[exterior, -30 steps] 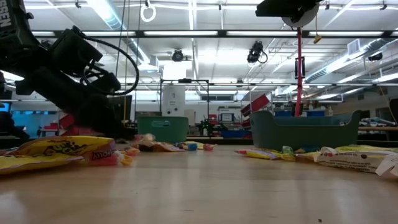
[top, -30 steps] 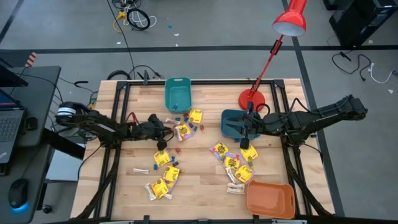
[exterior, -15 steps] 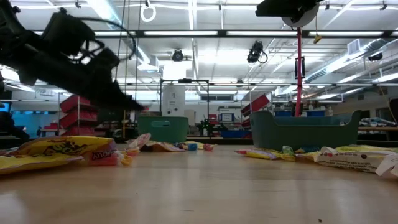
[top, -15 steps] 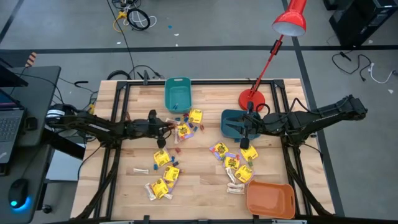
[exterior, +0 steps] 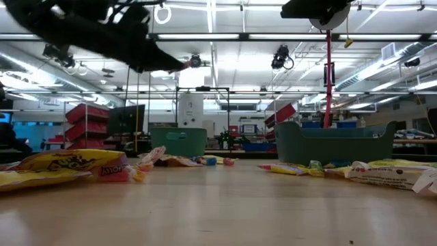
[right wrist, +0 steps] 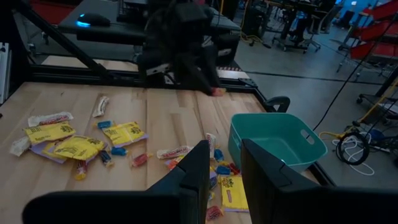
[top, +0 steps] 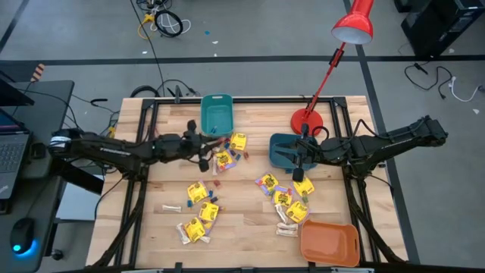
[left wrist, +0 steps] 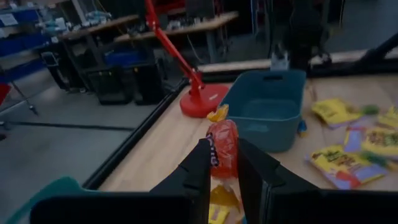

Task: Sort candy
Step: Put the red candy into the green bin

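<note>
Red-orange wrapped candy (left wrist: 222, 148) clamped in left tool (left wrist: 224, 163), raised near teal bin (top: 216, 114) at 12 o'clock; centre over it before releasing. Right tool (right wrist: 225, 163) parted, idle.

Table (top: 250, 216): fills the centre and lower half of the high view.
Bins: 1 bin (top: 216, 115) at the table's upper centre; 1 bin (top: 288, 150) right of centre; 1 bin (top: 329, 243) at the lower right corner.
Lamp base (top: 307, 120): above the right-of-centre bin.
Candy (top: 227, 155): 1 cluster below the upper bin, 1 lower left, 1 right of centre.
Left gripper (top: 203, 145): left of the upper cluster.
Right gripper (top: 301, 154): over the right-of-centre bin.
</note>
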`<state>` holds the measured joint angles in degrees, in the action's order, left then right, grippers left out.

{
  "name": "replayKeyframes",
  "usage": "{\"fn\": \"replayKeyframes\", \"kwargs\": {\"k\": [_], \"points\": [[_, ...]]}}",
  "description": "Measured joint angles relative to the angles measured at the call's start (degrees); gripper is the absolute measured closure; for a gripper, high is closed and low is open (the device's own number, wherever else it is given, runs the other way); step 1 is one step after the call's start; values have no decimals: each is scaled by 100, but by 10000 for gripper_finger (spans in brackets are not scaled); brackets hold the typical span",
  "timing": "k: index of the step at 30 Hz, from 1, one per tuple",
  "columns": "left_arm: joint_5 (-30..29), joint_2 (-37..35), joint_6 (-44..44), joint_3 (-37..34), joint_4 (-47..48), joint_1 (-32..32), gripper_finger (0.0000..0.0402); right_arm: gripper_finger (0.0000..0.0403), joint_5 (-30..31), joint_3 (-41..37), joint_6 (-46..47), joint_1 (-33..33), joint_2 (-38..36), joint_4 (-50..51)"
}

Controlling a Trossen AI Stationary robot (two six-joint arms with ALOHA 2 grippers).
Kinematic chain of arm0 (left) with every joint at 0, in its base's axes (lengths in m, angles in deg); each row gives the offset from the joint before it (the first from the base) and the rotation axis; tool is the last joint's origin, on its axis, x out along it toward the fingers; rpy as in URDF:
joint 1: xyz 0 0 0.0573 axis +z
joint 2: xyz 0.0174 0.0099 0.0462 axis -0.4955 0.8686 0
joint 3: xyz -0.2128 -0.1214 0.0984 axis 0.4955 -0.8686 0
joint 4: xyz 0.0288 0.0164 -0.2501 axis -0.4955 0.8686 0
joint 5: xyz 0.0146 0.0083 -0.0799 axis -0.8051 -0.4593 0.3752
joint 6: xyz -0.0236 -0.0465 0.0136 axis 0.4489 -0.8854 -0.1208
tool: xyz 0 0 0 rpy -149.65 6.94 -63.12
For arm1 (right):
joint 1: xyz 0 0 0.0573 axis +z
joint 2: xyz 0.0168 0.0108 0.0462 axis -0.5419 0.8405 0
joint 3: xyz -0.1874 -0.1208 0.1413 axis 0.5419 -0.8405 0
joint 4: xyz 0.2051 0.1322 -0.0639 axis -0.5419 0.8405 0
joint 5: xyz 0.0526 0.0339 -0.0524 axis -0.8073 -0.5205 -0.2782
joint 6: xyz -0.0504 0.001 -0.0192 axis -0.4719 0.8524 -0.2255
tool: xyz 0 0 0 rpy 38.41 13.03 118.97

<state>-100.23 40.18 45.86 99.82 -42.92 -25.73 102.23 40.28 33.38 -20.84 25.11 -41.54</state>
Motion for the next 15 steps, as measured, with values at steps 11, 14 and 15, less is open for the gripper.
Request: {"fn": "replayKeyframes", "kwargs": {"k": [11, 14, 15], "points": [[-200, 2, 565, 1870, 3344, 791, 344, 325, 0, 0, -2, 2, 1, 7], [80, 2, 723, 1993, 3514, 1179, 344, 325, 0, 0, -2, 0, 1, 9], [246, 2, 786, 1996, 3510, 1334, 344, 325, 0, 0, -2, 0, 1, 9]]}}
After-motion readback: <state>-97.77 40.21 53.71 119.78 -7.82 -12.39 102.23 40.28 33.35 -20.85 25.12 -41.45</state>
